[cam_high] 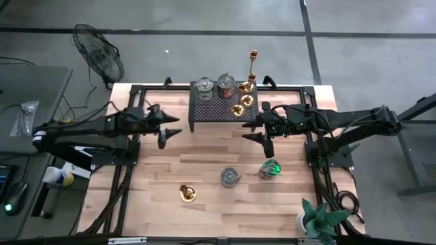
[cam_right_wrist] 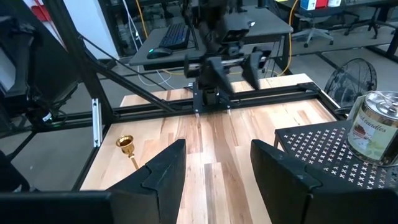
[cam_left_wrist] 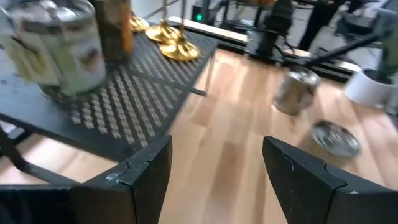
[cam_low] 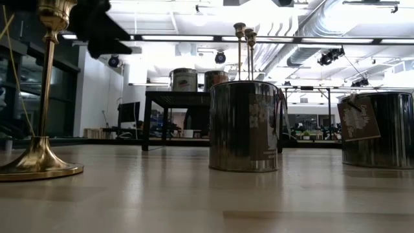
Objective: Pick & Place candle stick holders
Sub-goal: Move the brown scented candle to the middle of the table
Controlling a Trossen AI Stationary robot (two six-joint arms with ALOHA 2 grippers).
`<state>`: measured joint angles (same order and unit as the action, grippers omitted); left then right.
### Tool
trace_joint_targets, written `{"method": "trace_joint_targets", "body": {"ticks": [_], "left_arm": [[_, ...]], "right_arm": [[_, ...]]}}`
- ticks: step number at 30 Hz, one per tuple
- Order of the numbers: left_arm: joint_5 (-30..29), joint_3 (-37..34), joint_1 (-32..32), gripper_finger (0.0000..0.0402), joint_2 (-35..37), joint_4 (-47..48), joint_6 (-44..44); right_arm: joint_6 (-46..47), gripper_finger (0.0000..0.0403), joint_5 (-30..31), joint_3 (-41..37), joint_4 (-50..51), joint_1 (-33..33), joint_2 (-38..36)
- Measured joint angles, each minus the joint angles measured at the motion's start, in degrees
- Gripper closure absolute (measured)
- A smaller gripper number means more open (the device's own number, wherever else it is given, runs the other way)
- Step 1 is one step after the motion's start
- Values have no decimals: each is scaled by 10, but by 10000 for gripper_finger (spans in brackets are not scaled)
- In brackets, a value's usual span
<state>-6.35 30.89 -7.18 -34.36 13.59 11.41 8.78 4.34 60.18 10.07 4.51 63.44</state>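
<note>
Brass and silvery holders, eight pieces, in two groups. On the black perforated stand [cam_high: 219,107] at the far middle of the tabletop [cam_high: 157,170]: two silvery cups [cam_high: 204,88] at its far edge, with the tall slender candlestick [cam_high: 252,65] and two shorter brass candlesticks [cam_high: 244,103] at its right end. On the bare wood nearer the front: one brass candlestick [cam_high: 188,193] left of centre, one silvery cup [cam_high: 230,177] at centre, and a second cup [cam_high: 270,169] to its right, carrying a green glow.

Left tool [cam_high: 165,126]: held above the tabletop just left of the stand, fingers apart, nothing between them. Its wrist view looks past the stand's corner toward the two loose cups.

Right tool [cam_high: 262,128]: held just beside the stand's right end, fingers apart, empty. It points across the tabletop toward the left arm.

Governing relation: the loose brass candlestick stands upright, long axis vertical, toward the front and slightly right of the left tool; the left arm is judged the nearer. The glowing cup lies toward the front from the right tool, near it, so the right arm is nearer for that cup and likely for the centre cup. Either approach calls for a descent from above with fingers straddling the piece.

Also present: green potted plant [cam_high: 320,219] at the front right corner.
</note>
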Motion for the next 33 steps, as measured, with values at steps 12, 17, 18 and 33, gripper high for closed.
{"method": "trace_joint_targets", "body": {"ticks": [12,17,18,33], "left_arm": [[25,-123,85,185,165,-9,5],[24,-152,100,235,214,-10,5],[25,-158,99,245,223,-10,5],[25,-226,98,329,329,-8,11]], "right_arm": [[0,229,0,0,0,0,0],[0,229,0,0,0,0,0],[0,229,0,0,0,0,0],[0,229,0,0,0,0,0]]}}
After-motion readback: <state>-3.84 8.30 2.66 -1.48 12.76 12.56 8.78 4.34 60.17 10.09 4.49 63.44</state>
